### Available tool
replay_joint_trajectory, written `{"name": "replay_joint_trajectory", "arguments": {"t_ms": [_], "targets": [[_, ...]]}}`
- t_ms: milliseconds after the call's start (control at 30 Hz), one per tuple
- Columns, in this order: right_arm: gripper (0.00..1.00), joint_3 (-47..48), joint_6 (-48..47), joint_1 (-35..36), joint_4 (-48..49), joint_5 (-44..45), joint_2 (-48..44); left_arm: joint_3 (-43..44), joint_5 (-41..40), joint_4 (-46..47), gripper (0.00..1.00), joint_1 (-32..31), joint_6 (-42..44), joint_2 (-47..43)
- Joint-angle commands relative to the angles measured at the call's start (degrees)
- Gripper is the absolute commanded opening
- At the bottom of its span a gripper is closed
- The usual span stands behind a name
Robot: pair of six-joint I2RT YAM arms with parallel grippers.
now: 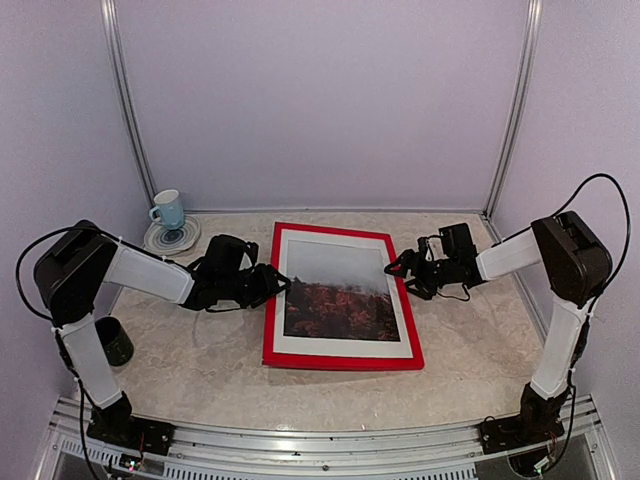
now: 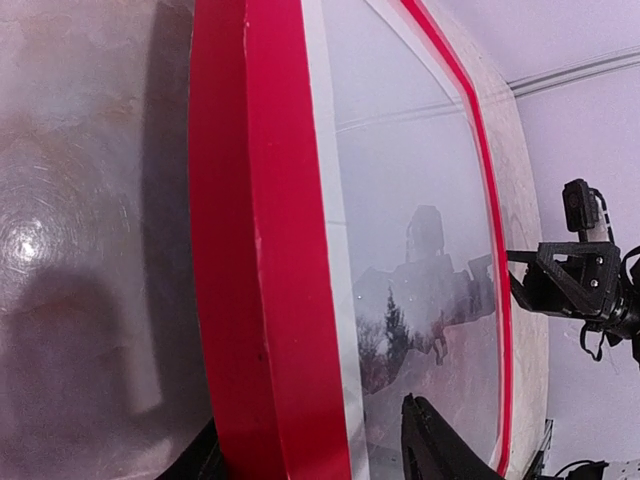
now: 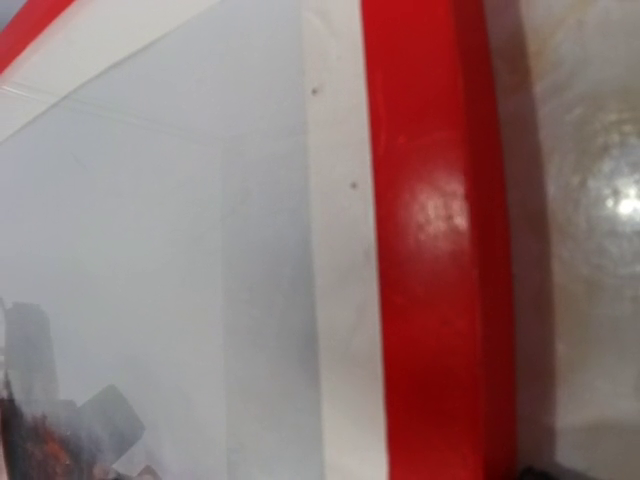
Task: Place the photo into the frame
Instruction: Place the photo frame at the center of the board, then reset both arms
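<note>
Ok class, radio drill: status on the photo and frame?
Left gripper astride left bar of frame; right gripper by its right bar. Photo inside frame, face up. Cup well clear.

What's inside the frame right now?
The photo sits face up inside the frame, bordered by a white mat. Whatever lies behind the photo is covered.

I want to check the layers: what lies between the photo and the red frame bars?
A white mat border runs all around between the photo and the frame, clearest in the top external view.
</note>
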Motion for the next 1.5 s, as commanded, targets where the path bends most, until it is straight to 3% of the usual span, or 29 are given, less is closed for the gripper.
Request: {"name": "replay_joint_trajectory", "arguments": {"t_ms": [0,1333,1467], "targets": [[0.86,-2.09,-0.44,-0.25,-3.83,0.14,2.39,1.88,0.53,1.38,0.52,0.67,2.65,-2.08],[0.86,-3.75,-1.51,-0.28,-5.91,1.83,0.16,0.08,-0.23,0.58,0.72,2.74,3.88,-3.46],[0.87,-3.83,-2.74,-0.31,-8.5,5.18,-2.25,0.29,-2.34,-1.25,0.79,3.34,5.31,-5.22]]}}
